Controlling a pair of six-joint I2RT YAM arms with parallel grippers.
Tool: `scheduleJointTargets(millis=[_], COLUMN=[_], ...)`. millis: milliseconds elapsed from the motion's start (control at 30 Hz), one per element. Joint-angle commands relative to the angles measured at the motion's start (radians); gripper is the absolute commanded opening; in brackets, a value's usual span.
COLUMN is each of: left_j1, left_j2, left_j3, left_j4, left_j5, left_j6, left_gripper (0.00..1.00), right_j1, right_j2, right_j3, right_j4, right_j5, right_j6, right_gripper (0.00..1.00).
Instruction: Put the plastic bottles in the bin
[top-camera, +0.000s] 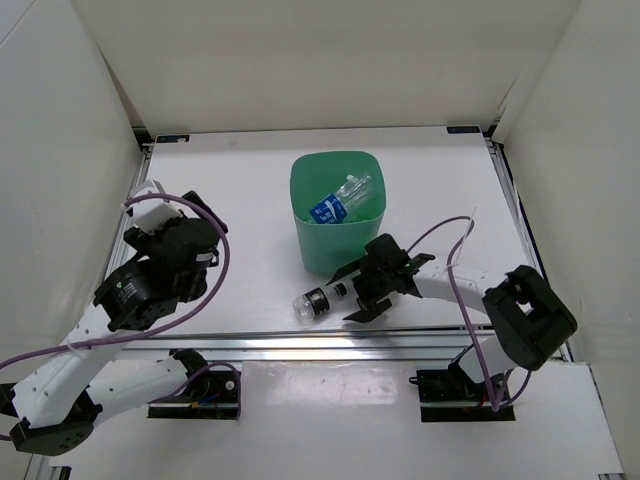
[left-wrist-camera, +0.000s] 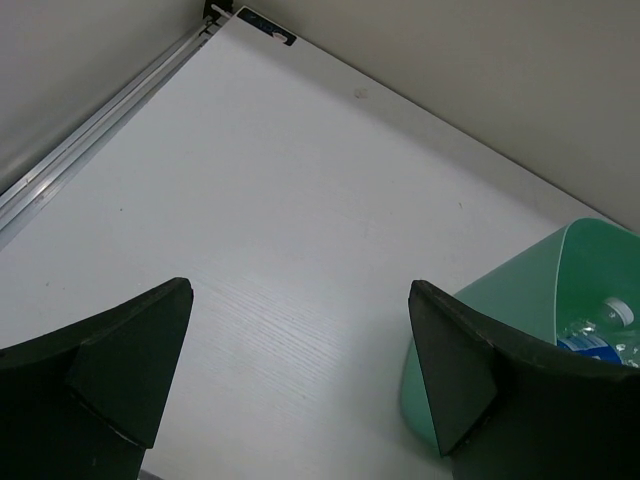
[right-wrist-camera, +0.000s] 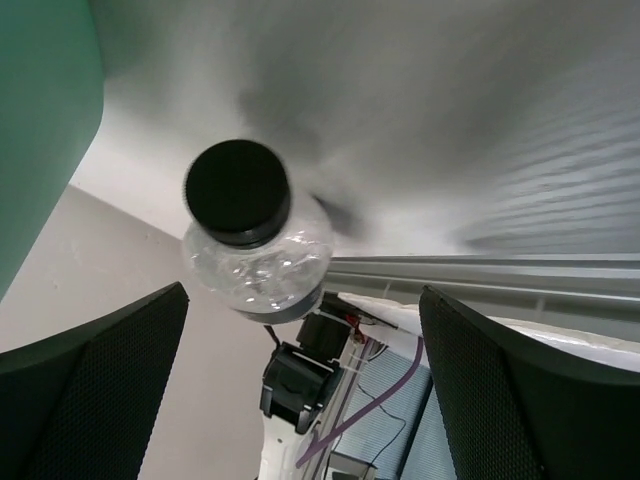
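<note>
One short bottle lies on its side on the tabletop, just in front of the bin, where other bottles already sit. It looks empty — light, thin-walled, apt to roll or dent. The right gripper stands wide, with the cap pointing into its spread fingers and nothing clenched. I'd take the bottle across the body, at the dark label. The left gripper hangs released over the tabletop beside the bin. The surface is smooth and slick — white walls close in.
</note>
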Motion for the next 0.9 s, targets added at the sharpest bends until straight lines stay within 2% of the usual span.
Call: scheduleJointTargets(millis=[0,167,333,400,533,567,667,700,833,867], left_j1=[-0.002,-0.002,-0.002,-0.002,-0.002,-0.002,-0.002,-0.002,-0.002,-0.002], left_j2=[0.001,0.001,-0.008,-0.008,-0.04,-0.05,-0.059,-0.059,-0.068,-0.077], left_j3=[-0.008,-0.008,0.002,0.011,-0.008,-0.008,-0.029,-0.029,-0.052,-0.052], left_j4=[-0.051,-0.051,-0.072,-0.1,-0.112,-0.112,-0.112,-0.112,-0.103,-0.103], left_j5=[0.033,0.053,0.053,0.053,0.053,0.053,0.042,0.042,0.024,0.024], left_j6=[-0.018,-0.009,0.001,0.001,-0.008,-0.018,-0.018,-0.018,-0.018,-0.018], left_gripper=[1.0,1.0,1.0,1.0,1.0,1.0,1.0,1.0,1.0,1.0], right_j1=[0.009,0.019,0.046,0.055,0.074,0.074,0.074,0.074,0.083,0.083], right_j2=[0.03,0.105,0.165,0.174,0.188,0.188,0.127,0.106,-0.022,-0.043], right_j3=[0.051,0.1,0.12,0.133,0.133,0.133,0.148,0.163,0.298,0.32], right_j4=[0.073,0.105,0.148,0.148,0.121,0.084,0.012,-0.063,-0.281,-0.306], right_j5=[-0.015,-0.014,-0.05,-0.062,-0.085,-0.085,-0.108,-0.108,-0.091,-0.082], right_j6=[0.011,-0.024,-0.004,-0.004,-0.004,-0.004,-0.004,-0.004,-0.016,-0.016], right_gripper=[1.0,0.98,0.9,0.84,0.59,0.47,0.25,0.14,0.01,0.01])
